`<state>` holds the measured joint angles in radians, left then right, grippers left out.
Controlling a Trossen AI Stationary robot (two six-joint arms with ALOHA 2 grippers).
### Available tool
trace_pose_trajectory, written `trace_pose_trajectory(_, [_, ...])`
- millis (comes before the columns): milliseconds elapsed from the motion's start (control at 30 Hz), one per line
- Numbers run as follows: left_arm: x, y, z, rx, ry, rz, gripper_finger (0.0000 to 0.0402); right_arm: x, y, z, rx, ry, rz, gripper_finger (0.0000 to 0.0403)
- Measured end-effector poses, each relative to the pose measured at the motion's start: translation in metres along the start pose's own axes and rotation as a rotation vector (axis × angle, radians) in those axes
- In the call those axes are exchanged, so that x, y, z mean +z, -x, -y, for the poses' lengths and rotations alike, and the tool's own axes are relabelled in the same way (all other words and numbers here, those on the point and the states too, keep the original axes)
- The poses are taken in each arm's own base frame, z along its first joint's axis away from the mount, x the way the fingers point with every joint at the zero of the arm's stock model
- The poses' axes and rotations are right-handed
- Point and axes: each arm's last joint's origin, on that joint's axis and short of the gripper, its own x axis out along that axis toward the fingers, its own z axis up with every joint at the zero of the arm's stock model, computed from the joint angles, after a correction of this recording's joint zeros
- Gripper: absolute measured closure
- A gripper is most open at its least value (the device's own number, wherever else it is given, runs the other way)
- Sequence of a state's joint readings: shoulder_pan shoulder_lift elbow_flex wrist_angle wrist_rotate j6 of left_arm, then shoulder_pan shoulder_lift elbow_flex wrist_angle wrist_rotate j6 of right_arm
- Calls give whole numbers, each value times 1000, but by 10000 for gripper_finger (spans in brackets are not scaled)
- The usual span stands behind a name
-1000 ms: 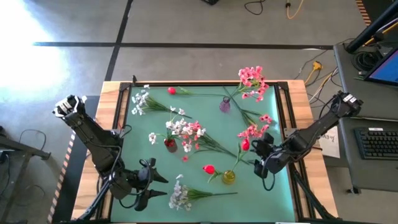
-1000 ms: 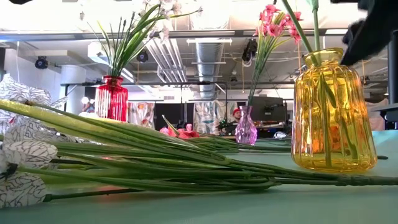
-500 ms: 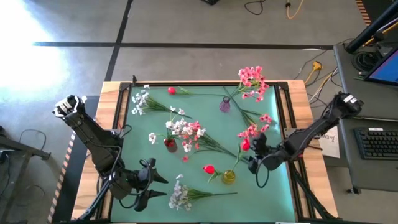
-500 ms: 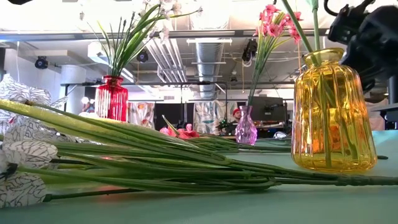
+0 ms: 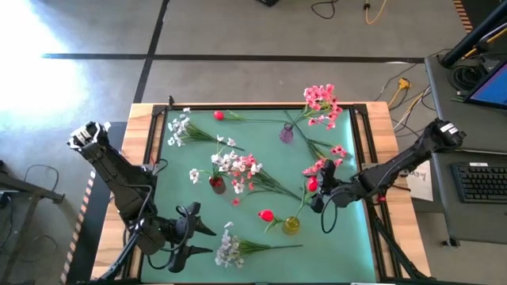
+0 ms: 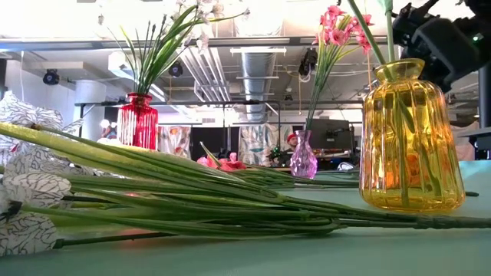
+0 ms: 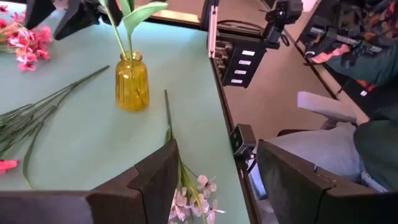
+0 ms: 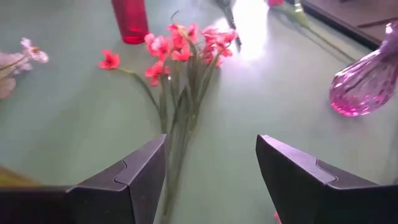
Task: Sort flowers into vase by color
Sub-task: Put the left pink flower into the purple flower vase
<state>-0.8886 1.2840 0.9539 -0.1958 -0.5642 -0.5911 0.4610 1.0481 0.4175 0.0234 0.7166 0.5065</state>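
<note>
Flowers lie scattered on the green mat. A white spray lies near the front edge, and my left gripper hovers open just to its left, above its blossoms. A pink spray lies at the right. My right gripper stands open just in front of its blossoms, beside the red bud that stands in the yellow vase. The red vase holds white sprays. The purple vase holds pink ones.
More white sprays and a red bud lie at the far left, another red bud near the yellow vase. A raised black rim frames the mat. Free mat shows at the near right corner.
My right gripper has sunk and gone toward the table's left, closer to the pink spray and the red bud, tipping up from a steep downward slant. It has stayed open. The flowers and vases have kept their places.
</note>
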Motion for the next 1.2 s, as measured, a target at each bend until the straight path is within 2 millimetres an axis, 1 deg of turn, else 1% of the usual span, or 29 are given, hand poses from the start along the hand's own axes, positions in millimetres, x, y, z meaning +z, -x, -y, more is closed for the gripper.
trace_pose_trajectory(167, [-2,-2,0,6,-11,-6,198,-2,-3,4,-6,-9,22,167])
trace_pose_trajectory(267, [-2,-3,0,15,-18,-3,198,-6,-4,5,15,-24,66,164])
trace_pose_trajectory(467, [-1,-3,-1,46,-40,17,198,-17,-7,8,65,-110,159,165])
trace_pose_trajectory(600, [0,-2,-3,121,-104,63,198,-22,-14,5,70,-109,152,168])
trace_pose_trajectory(733, [0,-3,-5,179,-129,100,198,-23,-24,-5,52,-74,119,167])
trace_pose_trajectory(867, [-11,-11,-6,185,-159,106,198,-28,-33,-9,33,-50,77,166])
trace_pose_trajectory(1033, [-30,-30,-3,204,-223,48,198,-33,-44,-7,54,-111,18,165])
trace_pose_trajectory(1200, [-34,-38,1,190,-313,16,198,-32,-51,-4,80,-149,-22,165])
